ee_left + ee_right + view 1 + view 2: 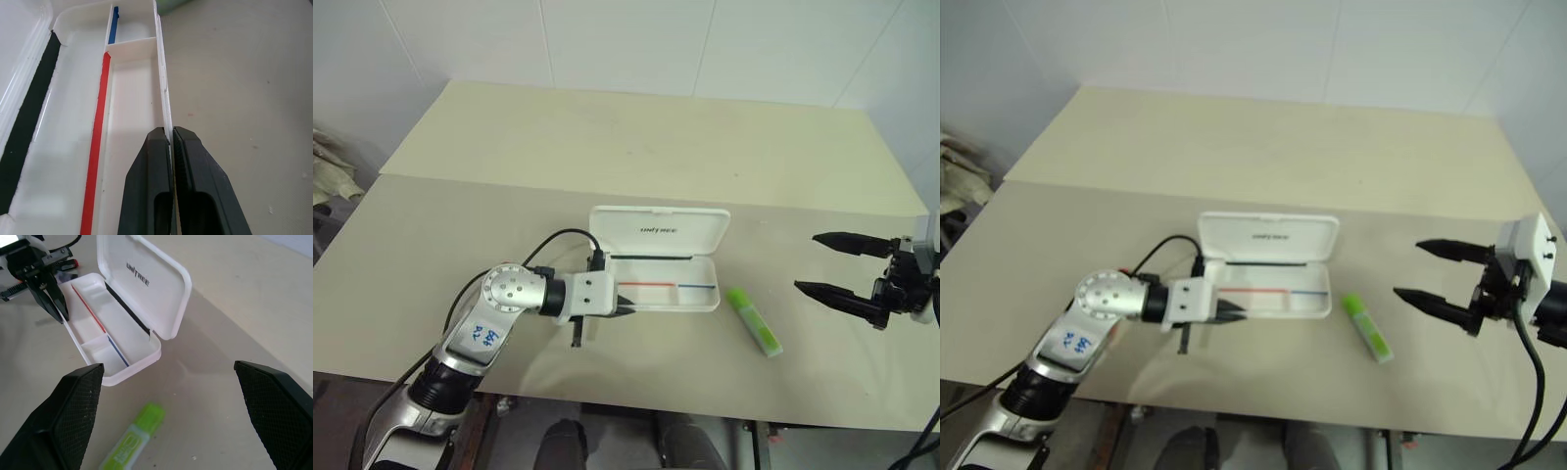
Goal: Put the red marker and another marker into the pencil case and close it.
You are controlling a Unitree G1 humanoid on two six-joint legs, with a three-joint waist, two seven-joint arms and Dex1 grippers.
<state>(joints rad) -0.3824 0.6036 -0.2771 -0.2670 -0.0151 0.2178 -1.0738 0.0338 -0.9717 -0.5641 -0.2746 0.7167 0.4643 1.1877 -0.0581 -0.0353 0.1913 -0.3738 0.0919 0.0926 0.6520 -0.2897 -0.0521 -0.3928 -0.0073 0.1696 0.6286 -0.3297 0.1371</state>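
Two grippers are seen over a pale table (607,147). The white pencil case (690,299) lies open near the table's middle, its lid (661,231) raised at the far side with dark lettering on it. Inside the tray a thin red line (649,284) and a thin blue line (697,286) are printed end to end, and a black strip runs along the hinge side; low dividers split the tray into compartments, which are seen empty in the left wrist view.

The left gripper (625,310) is held at the case's left end, its two black fingers pressed together with the tray's thin near wall between them. In the left wrist view the closed fingertips (172,139) are placed right at the tray's near wall, on either side of its thin edge.

The green highlighter (753,320) lies flat on the table just to the right of the case, apart from it, with its brighter green cap pointed toward the case's right end.

The right gripper (830,264) is held above the table well to the right of the highlighter, its fingers spread wide apart and empty. In the right wrist view a red-and-black object (68,264) is glimpsed behind the left gripper; it is too hidden to be identified for certain.
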